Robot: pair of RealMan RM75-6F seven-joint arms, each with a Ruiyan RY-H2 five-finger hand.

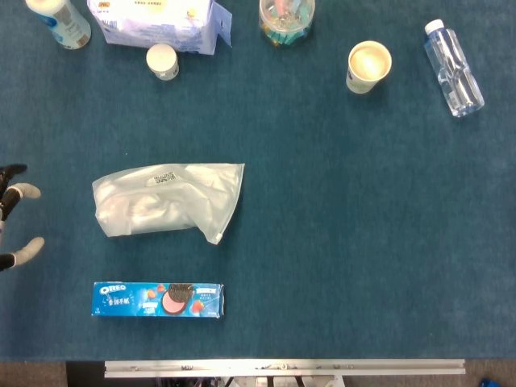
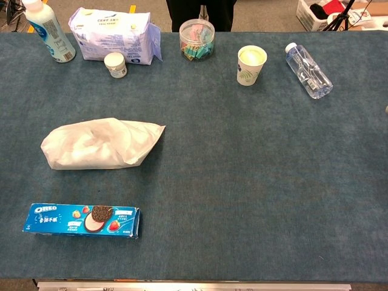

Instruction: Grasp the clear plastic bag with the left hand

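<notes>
The clear plastic bag (image 1: 165, 200) lies flat on the blue table, left of centre, crumpled, with a small printed label on top. The chest view shows the bag (image 2: 100, 143) too, looking milky white. Only the fingertips of my left hand (image 1: 16, 196) show, at the far left edge of the head view. They are spread apart, hold nothing, and sit a short way left of the bag without touching it. The chest view does not show this hand. A fingertip of my right hand just shows at the right edge of the chest view.
An Oreo box (image 1: 158, 299) lies just in front of the bag. Along the far edge stand a white bottle (image 1: 60, 22), a tissue pack (image 1: 157, 24), a small white jar (image 1: 163, 61), a clip jar (image 1: 286, 19) and a paper cup (image 1: 368, 67). A water bottle (image 1: 453, 68) lies there on its side.
</notes>
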